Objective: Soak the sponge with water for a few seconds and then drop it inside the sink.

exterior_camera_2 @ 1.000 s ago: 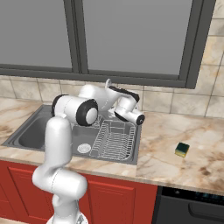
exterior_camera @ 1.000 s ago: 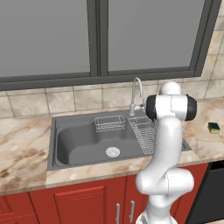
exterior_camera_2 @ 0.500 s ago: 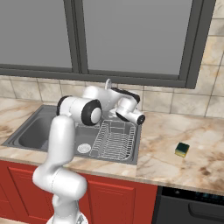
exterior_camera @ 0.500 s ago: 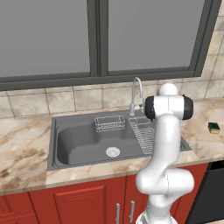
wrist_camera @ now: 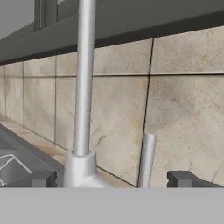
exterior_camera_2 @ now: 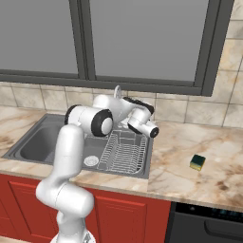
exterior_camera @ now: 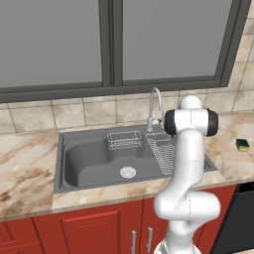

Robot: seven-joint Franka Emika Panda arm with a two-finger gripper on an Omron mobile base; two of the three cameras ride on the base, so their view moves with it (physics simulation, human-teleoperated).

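Observation:
The sponge (exterior_camera: 242, 145) (exterior_camera_2: 198, 162), yellow with a green top, lies on the marble counter far right of the sink (exterior_camera: 74, 158) (exterior_camera_2: 33, 142). My gripper (wrist_camera: 113, 179) is open, and its two dark fingertips (wrist_camera: 43, 178) stand wide apart. Between them, close in front, rises the chrome faucet (wrist_camera: 83, 87) (exterior_camera: 155, 106) (exterior_camera_2: 117, 90) on its base, with the thin handle lever (wrist_camera: 147, 157) just to its right. In both base views the arm reaches to the faucet behind the sink, and its own joints hide the fingers. Water is out of view.
A wire dish rack (exterior_camera: 163, 151) (exterior_camera_2: 124, 152) fills the sink's right part, and a small wire basket (exterior_camera: 124, 140) hangs at the back. The round drain (exterior_camera: 128, 172) sits mid-basin. Tiled wall (wrist_camera: 183, 109) and a window sill lie right behind the faucet. A dark appliance (exterior_camera_2: 204, 223) stands under the counter at right.
The arm's elbow and wrist have shifted slightly to the right, closer to the faucet. The gripper has stayed open, and the sponge has not moved.

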